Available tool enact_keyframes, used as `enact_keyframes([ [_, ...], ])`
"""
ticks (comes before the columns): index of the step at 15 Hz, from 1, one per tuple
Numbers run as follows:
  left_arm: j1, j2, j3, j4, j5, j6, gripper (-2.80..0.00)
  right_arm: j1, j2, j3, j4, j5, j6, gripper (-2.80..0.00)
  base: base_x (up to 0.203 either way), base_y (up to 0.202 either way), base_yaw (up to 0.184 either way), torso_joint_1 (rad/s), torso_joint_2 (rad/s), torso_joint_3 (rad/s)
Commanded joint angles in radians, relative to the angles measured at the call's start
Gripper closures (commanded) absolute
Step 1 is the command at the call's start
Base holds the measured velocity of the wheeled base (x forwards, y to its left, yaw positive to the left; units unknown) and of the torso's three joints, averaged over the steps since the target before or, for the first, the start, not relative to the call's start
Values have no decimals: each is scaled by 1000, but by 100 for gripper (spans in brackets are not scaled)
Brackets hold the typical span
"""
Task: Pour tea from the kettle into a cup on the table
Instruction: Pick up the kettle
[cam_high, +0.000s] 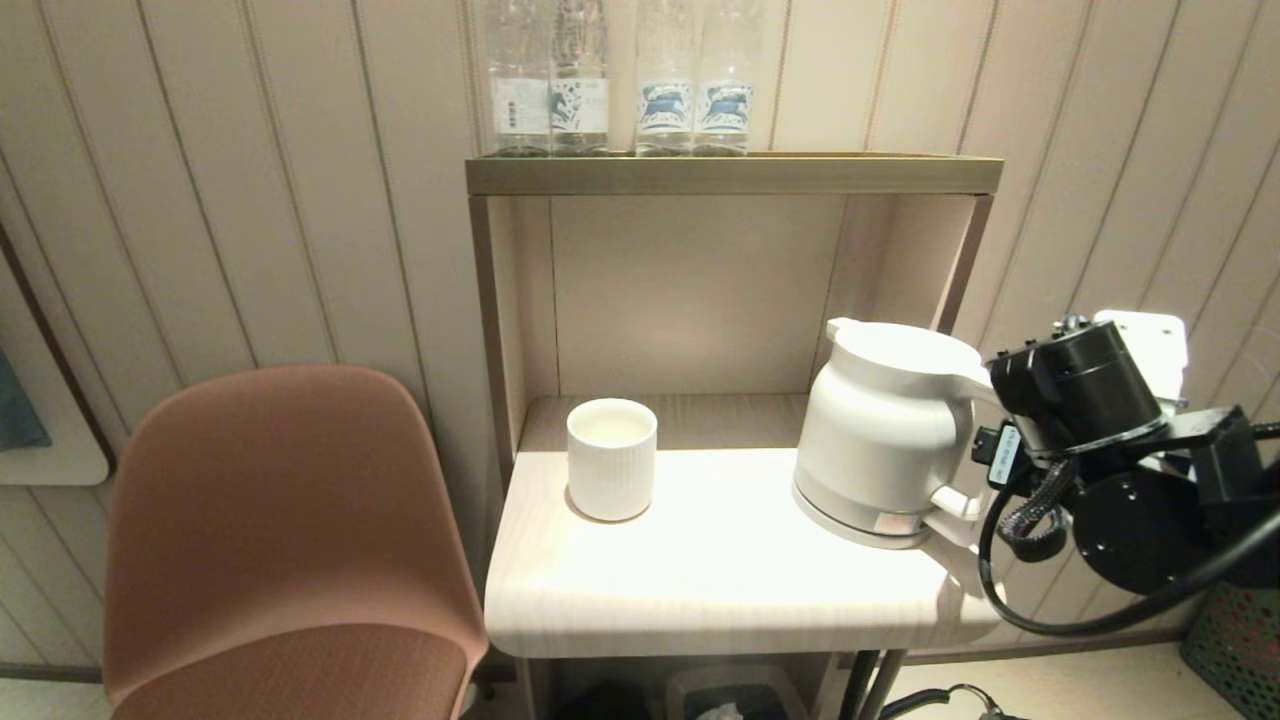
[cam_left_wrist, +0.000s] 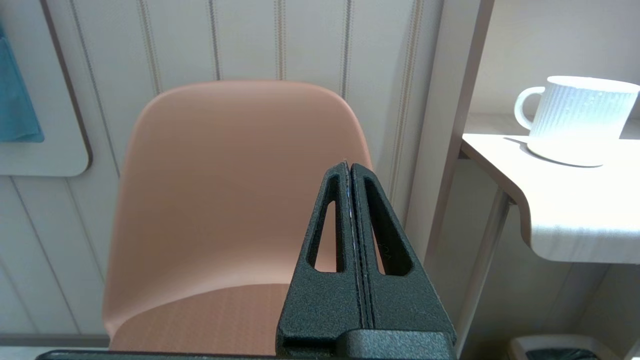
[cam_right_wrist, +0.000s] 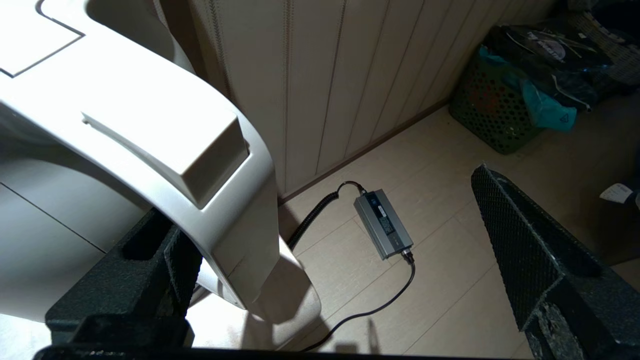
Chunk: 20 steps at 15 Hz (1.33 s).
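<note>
The right claw (cam_right_wrist: 320, 250) is spread wide at the near right edge of the tabletop (cam_high: 720, 600), one finger beside the kettle's loop handle (cam_right_wrist: 240, 200) and the other well clear, so the handle runs up between them but is not yet pinched. The kettle (cam_high: 880, 440) stands on its base with its spout aimed left toward the cup (cam_high: 611, 458), farther left on the tabletop. The left claw (cam_left_wrist: 352, 200), pressed together, idles by the chair (cam_left_wrist: 240, 190).
</note>
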Motion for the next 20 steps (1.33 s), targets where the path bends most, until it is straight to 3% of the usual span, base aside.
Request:
enact_keyframes([
  [1, 0, 0, 0, -1, 1, 0, 0, 0, 8, 0, -1, -5, 4, -280, 0, 0, 0, 0, 0, 0],
  [5, 0, 0, 0, 0, 1, 0, 0, 0, 16, 5, -13, -3, 4, -280, 0, 0, 0, 0, 0, 0],
  [6, 0, 0, 0, 0, 1, 0, 0, 2, 16, 11, -14, -4, 2, 0, 0, 0, 0, 0, 0, 0],
  [20, 0, 0, 0, -2, 1, 0, 0, 12, 41, 15, -58, -3, 2, 0, 0, 0, 0, 0, 0, 0],
])
